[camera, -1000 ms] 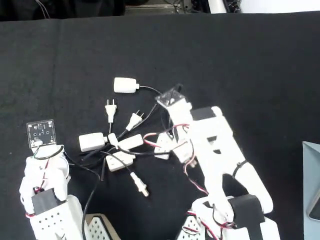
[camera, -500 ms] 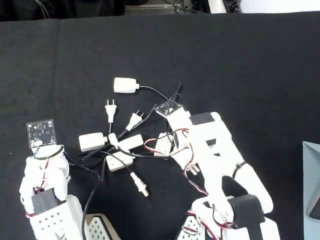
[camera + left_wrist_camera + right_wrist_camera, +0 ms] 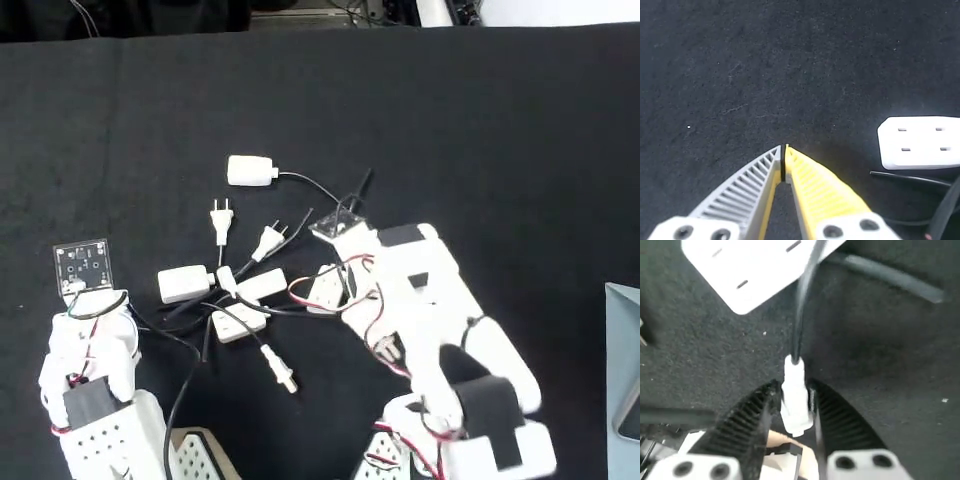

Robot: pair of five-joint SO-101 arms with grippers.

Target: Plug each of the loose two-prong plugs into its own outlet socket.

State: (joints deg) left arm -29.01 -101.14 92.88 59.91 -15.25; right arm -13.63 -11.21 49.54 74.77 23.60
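1. R hand [image 3: 792,386]: nearly closed, pinching a small white plug [image 3: 795,412] by its sides. The black cord [image 3: 799,325] leaves the plug on the end away from the wrist. Prongs: can't make them out.
2. Just beyond the plug, a white socket block [image 3: 750,270] lies slots-up on the black counter [image 3: 900,390]. The cord runs across it.
3. L hand [image 3: 784,154]: fingers pressed together, nothing in it, low over the counter. A second socket block [image 3: 920,142] sits near it, off to one side.
4. High view: far plug [image 3: 221,215], mid plug [image 3: 268,240] and near plug [image 3: 280,372] lie unplugged around the cable tangle. The R arm hangs over the tangle's edge.
5. Handling, my read: the plug is light, hard, smooth plastic, so it could twist or slip btw the ribbed fingers if the cord tugs.
6. The cord looks semi-stiff and is tangled w/ the others. Expect it to pull back and drag its neighbours.
7. Where to hold: on the body's flat sides, close behind the prongs, never by the cord. The prongs are thin and prob bend if pushed in crooked.
8. With the cord end pointing away from the wrist, I suspect the prongs face back into the hand. May need a re-grip before insertion.
9. The socket blocks look light too, w/ nothing pinning them. They'd likely skate on the cloth under a push, so I'd brace one w/ the L hand.
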